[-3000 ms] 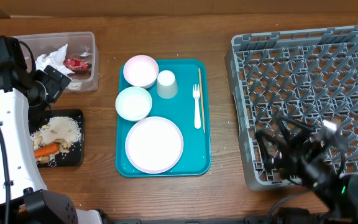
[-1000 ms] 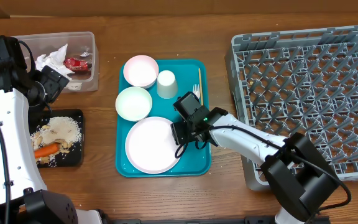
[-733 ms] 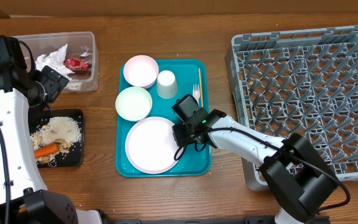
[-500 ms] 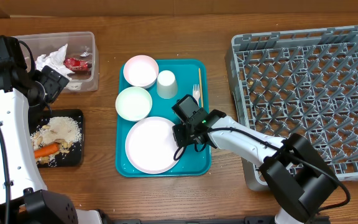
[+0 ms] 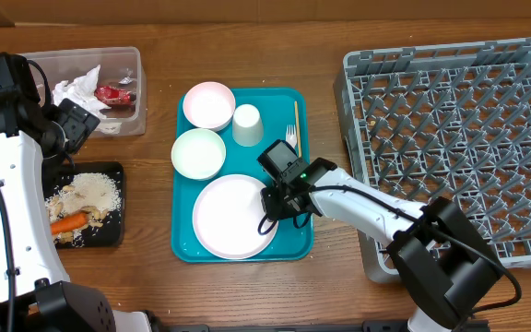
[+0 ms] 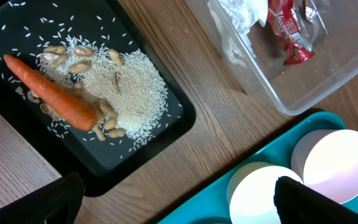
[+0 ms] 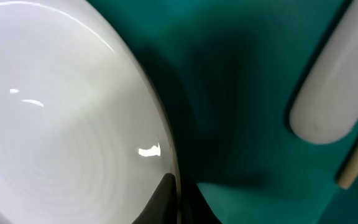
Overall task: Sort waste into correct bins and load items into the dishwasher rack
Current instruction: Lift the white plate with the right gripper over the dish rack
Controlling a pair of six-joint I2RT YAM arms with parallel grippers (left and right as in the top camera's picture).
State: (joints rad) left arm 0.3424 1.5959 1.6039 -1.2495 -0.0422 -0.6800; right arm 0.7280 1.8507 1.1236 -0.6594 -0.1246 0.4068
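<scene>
Since the frame one second earlier, the right hand (image 5: 273, 201) had clenched on the right rim of the white round plate (image 5: 233, 217), and the plate had shifted slightly to the right on the teal tray (image 5: 300, 242). The plate lay flat at the front of that tray, glossy and smooth. In the right wrist view only an arc of its rim showed, with one dark fingertip (image 7: 165, 194) on each side of the edge.

Behind the plate stood two small white bowls (image 5: 208, 104) (image 5: 198, 152) and a small pale cup (image 5: 247, 124). The white plastic fork (image 5: 292, 159) and the thin wooden stick (image 5: 297, 138) lay side by side just behind the hand; the wrist view cut both off.

The left hand (image 6: 179, 190) hung released, fingers wide apart, above the desk (image 5: 247, 295) between the bins. The shallow black tray (image 5: 116, 232) held the orange carrot (image 5: 68, 222), rice grains (image 5: 92, 192) and beige nut bits (image 6: 109, 123). The clear tub (image 5: 129, 125) held crumpled white paper (image 5: 76, 88) and a red wrapper (image 5: 113, 92). The grey lattice rack (image 5: 450, 138) stood at the right, its far corner cut off.
</scene>
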